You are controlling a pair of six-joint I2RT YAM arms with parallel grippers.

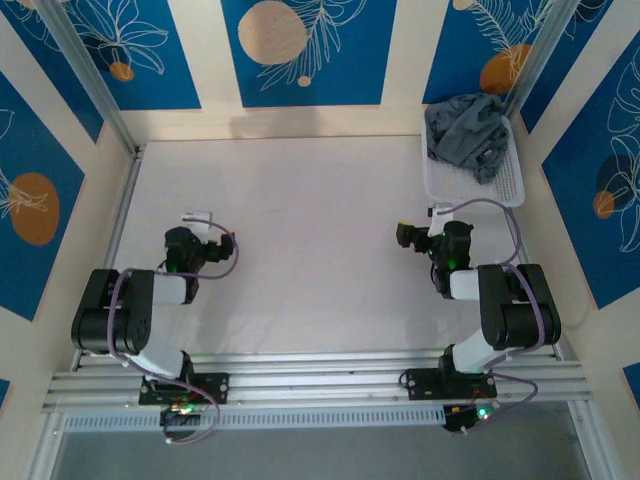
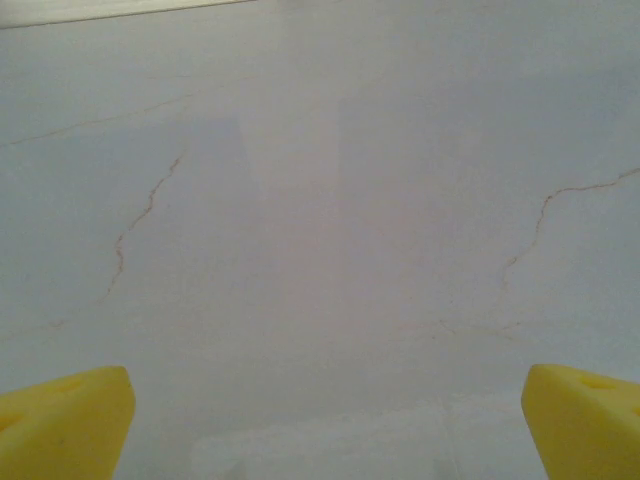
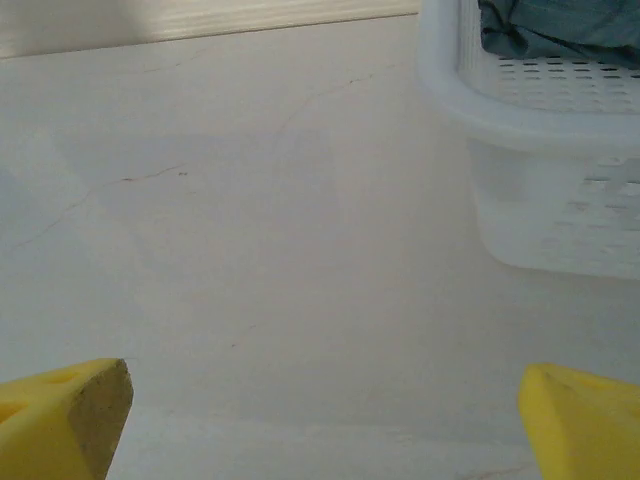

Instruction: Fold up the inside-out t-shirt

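Nearest the camera, two robot arms sit bolted to a rail at the table's front edge. The left gripper (image 2: 320,425) hovers over bare white table (image 1: 300,200), its yellow fingers (image 2: 62,420) spread wide apart and holding nothing. The right gripper (image 3: 325,420) is the same: fingers apart, empty, with the table below and a white mesh basket (image 1: 512,188) just ahead to its right.

Farther back, in the far right corner, the grey t-shirt (image 1: 468,135) lies crumpled in a heap inside that basket, spilling over its far rim. It is not yet laid out, so the folding has not begun.

Likely risks: a finger could catch the basket's mesh or rim and drag or tip the basket along with the shirt. A pinch on the heap may take only one layer, leaving the cloth twisted when pulled out. The left arm is well apart from the basket, so it may struggle to help.

Behind stand blue panels with orange circles and white leaves. No brand, label or readable writing appears.
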